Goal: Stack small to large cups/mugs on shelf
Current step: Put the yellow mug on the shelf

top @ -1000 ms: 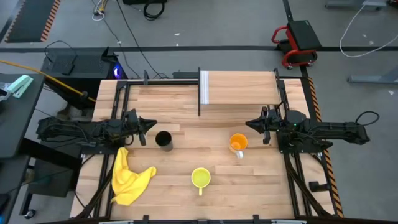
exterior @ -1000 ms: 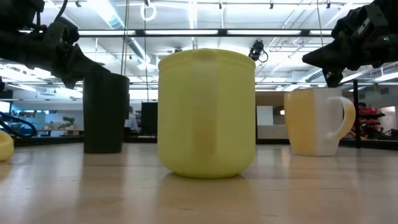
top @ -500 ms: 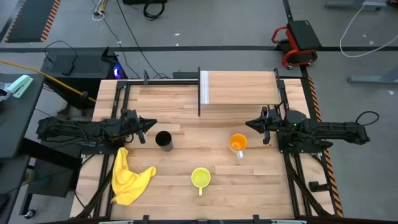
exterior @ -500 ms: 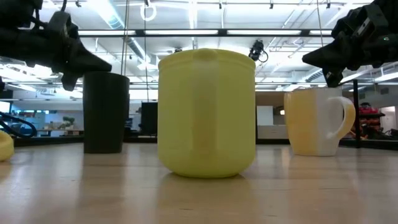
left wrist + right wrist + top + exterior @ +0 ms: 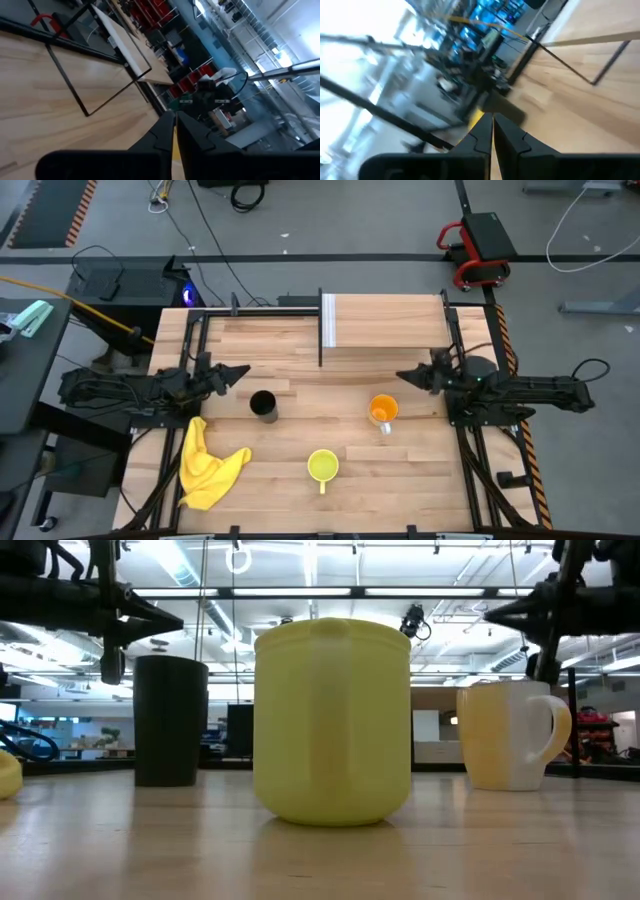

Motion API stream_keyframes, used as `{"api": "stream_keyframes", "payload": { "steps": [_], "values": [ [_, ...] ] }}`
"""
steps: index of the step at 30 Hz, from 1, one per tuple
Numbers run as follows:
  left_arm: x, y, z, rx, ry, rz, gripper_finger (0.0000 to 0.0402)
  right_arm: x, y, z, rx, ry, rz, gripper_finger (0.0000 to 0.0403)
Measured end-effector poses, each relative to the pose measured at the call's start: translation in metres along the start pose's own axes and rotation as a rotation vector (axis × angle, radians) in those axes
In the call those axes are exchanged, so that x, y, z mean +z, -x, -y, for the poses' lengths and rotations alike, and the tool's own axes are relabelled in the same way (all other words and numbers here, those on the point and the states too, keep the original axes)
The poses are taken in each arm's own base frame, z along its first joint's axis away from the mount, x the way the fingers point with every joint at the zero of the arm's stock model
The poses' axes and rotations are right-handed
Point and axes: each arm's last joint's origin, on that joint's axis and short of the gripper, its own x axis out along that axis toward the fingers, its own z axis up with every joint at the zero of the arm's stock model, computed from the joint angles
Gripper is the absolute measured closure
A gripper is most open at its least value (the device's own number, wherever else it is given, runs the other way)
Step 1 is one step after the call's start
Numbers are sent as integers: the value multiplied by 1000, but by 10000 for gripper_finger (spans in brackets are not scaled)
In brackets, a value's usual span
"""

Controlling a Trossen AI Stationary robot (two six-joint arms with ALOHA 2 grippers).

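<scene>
The black tumbler point(image 5: 263, 404) point(image 5: 172, 720), the orange mug point(image 5: 383, 410) point(image 5: 505, 735) and the yellow-green mug point(image 5: 322, 466) point(image 5: 332, 720) all stand upright on the tabletop, apart from each other. The shelf point(image 5: 390, 320) lies at the far edge, with its white end panel point(image 5: 328, 320) on the left. My left gripper point(image 5: 240, 370) point(image 5: 175, 620) point(image 5: 173, 127) hovers shut, up and to the left of the tumbler. My right gripper point(image 5: 402, 376) point(image 5: 492, 615) point(image 5: 492, 130) hovers shut above and just beyond the orange mug.
A crumpled yellow cloth point(image 5: 208, 465) lies near the table's left near corner. Dark metal posts point(image 5: 320, 330) frame the shelf. Bare wood point(image 5: 320, 395) separates the cups from the shelf.
Both grippers have risen a little and tipped from pointing slantwise down to lying level, each rolling about its wrist. The left one has also shifted slightly toward the far edge. The cups have stayed where they were.
</scene>
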Motion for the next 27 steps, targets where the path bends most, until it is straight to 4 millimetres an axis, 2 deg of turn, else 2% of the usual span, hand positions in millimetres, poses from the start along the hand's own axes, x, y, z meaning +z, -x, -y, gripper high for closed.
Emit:
{"api": "stream_keyframes", "payload": {
  "steps": [8, 12, 16, 22, 27],
  "values": [
    [2, 0, 2, -20, 17, 19, 377, 11, 3, -19, 201, -104, 110, 380],
    [8, 1, 10, -101, 96, 74, 377, 25, 12, -40, 447, -148, 229, 380],
    [17, 4, 22, -259, 108, 103, 374, 38, 27, -65, 687, -69, 296, 380],
    [26, 9, 34, -422, 111, 150, 378, 63, 32, -115, 771, 97, 187, 380],
    [26, 10, 35, -437, 92, 151, 373, 81, 12, -158, 768, 156, -55, 380]
  ]
}}
